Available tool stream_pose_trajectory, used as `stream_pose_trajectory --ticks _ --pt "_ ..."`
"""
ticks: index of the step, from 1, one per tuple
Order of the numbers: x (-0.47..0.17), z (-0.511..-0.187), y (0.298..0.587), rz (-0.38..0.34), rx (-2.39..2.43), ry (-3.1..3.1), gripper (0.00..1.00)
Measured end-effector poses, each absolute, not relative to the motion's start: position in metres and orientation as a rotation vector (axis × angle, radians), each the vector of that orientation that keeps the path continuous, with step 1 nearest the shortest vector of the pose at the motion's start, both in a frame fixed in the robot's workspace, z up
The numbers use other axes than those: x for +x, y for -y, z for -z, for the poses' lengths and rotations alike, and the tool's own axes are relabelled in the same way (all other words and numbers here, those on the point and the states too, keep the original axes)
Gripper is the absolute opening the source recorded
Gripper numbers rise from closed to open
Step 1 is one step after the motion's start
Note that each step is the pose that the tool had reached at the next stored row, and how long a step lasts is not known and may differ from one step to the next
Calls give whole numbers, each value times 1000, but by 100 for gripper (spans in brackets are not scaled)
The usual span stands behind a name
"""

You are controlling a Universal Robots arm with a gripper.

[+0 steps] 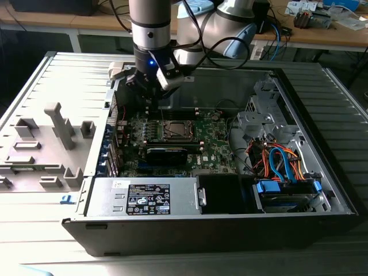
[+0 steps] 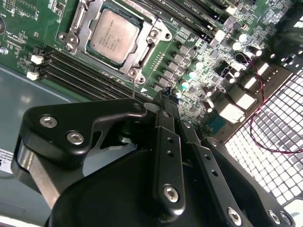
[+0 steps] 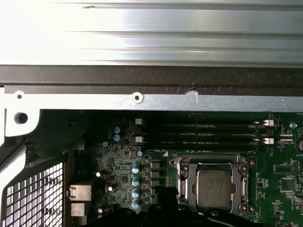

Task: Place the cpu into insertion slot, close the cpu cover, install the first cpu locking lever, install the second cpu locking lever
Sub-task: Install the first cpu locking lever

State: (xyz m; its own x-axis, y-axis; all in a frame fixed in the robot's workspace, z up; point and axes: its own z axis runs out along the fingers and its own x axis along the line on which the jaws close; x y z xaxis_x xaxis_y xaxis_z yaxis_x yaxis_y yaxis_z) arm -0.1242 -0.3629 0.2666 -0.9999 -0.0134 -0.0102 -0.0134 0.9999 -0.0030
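hovering over the board, cpu seated in socket

gripper [image 1: 150, 102] hangs above the green motherboard [image 1: 215, 150] inside the open computer case [image 1: 322, 190], just toward the exterior view's left of the insertion slot [image 1: 175, 130]. in the second wrist view the black fingers [image 2: 166, 142] lie close together near the tips with nothing seen between them, but the tips sit partly behind the gripper body, so i cannot tell whether they are fully together or slightly apart. no contact with any part is seen.

cpu [image 2: 113, 34] lies flat in the socket, silvery-grey top up, seen in both wrist views [image 3: 214, 189]. cpu cover [image 2: 142, 53], a thin metal frame, lies around the chip on all sides, its window showing the chip top; screw heads sit at the frame corners. whether the locking levers are latched i cannot tell.

long black memory slots [image 3: 203, 134] run beside the socket. grey power supply box [image 1: 144, 196] with a black label sits at the case's near edge in the exterior view; orange and blue cables [image 1: 282, 164] bundle at the exterior view's right.
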Motion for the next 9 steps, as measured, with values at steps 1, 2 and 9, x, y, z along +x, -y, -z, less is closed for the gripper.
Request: stream_pose_trajectory --ticks 1,2,9 --pt "-125 -267 363 5 -21 -3131 11" --pt "-125 -267 363 5 -21 -3131 11" --pt "-130 -266 363 5 -21 -3131 11"
